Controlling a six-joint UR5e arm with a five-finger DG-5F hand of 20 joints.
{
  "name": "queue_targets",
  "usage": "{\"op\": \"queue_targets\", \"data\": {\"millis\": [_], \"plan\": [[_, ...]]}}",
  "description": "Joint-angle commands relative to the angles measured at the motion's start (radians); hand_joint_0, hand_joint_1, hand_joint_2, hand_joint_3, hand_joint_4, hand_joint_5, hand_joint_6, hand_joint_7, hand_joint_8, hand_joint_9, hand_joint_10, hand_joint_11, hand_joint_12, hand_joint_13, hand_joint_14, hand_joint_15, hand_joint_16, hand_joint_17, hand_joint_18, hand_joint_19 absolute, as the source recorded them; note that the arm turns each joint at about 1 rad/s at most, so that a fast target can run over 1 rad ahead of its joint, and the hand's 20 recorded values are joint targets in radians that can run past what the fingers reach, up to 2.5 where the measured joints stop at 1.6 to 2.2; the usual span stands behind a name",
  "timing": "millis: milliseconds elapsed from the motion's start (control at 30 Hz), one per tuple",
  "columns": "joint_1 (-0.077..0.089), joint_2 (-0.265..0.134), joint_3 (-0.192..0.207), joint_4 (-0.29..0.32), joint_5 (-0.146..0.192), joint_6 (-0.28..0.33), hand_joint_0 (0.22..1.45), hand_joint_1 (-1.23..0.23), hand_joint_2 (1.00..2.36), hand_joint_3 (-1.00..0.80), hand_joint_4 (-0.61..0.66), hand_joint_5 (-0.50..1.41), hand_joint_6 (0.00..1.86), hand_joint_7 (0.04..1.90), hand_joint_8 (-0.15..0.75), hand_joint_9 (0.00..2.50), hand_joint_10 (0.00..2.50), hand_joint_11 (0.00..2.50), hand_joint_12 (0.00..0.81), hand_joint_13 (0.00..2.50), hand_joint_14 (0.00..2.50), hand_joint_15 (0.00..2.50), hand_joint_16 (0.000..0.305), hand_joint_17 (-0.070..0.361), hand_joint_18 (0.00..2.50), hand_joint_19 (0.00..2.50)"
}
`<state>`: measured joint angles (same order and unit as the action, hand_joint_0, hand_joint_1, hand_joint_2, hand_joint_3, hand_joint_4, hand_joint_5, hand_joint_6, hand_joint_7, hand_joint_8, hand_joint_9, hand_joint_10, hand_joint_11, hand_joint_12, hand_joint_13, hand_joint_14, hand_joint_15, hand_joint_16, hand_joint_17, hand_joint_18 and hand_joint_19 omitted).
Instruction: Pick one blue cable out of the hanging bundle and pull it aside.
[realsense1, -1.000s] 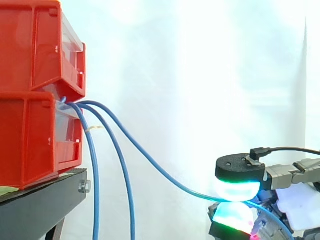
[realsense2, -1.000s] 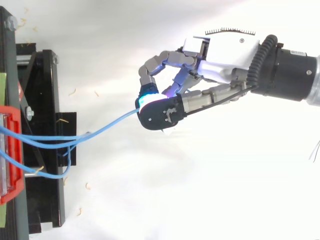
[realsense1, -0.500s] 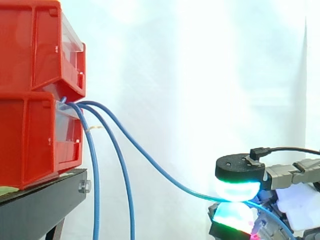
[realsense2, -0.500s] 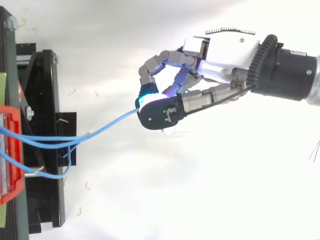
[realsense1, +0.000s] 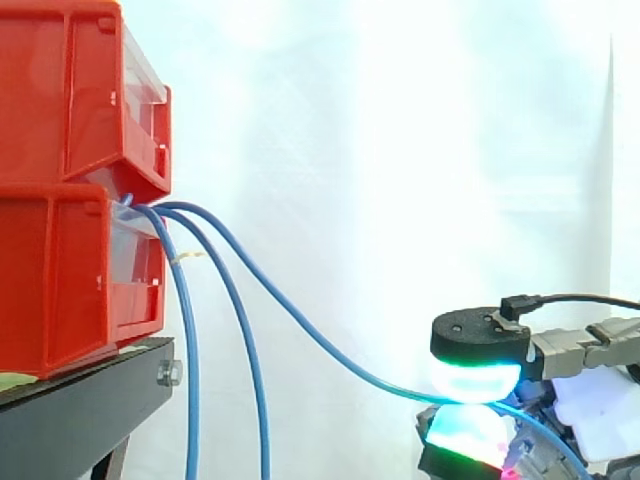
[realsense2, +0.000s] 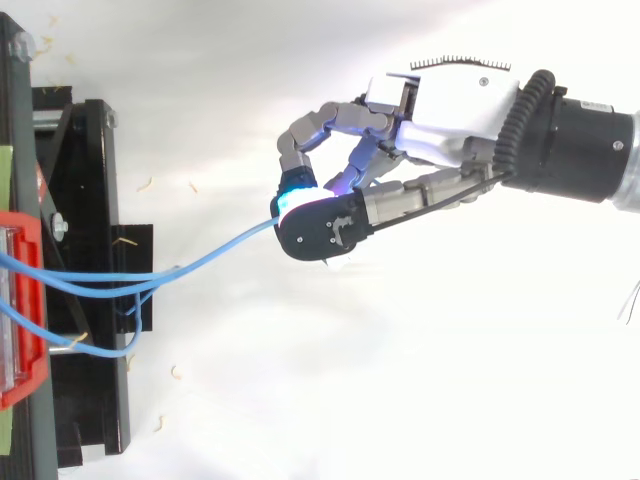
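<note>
Fingers (realsense1: 475, 378) pinch blue cable (realsense2: 220, 243) from red bin (realsense1: 60, 290).

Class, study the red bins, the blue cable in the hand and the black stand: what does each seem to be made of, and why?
Red bins: likely moulded plastic, glossy, with raised moulded edges. Blue cable, pinched by the hand: a smooth, flexible sheath, probably plastic or rubber, since it bends in a soft curve. Black stand: probably painted metal, matt, with a bolt at its edge.

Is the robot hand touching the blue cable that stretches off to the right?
Touching. The side view shows the stretched blue cable pinched between glowing fingertips of the robot hand; the top view agrees.
</note>
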<state>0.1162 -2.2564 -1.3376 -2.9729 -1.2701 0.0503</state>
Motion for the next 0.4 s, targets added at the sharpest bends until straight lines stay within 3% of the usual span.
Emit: {"op": "queue_targets", "data": {"millis": [0,367], "plan": [[0.000,0.000,0.000,0.000,0.000,0.000,0.64,-0.82,1.01,0.11,0.02,-0.11,0.93,1.41,0.340,1.15,0.02,0.72,0.383,0.91,0.02,0.65,0.058,0.130,0.79,0.48],[0.000,0.000,0.000,0.000,0.000,0.000,0.64,-0.82,1.01,0.11,0.02,-0.11,0.93,1.41,0.343,1.15,0.02,0.71,0.386,0.91,0.02,0.65,0.058,0.130,0.79,0.49]]}}
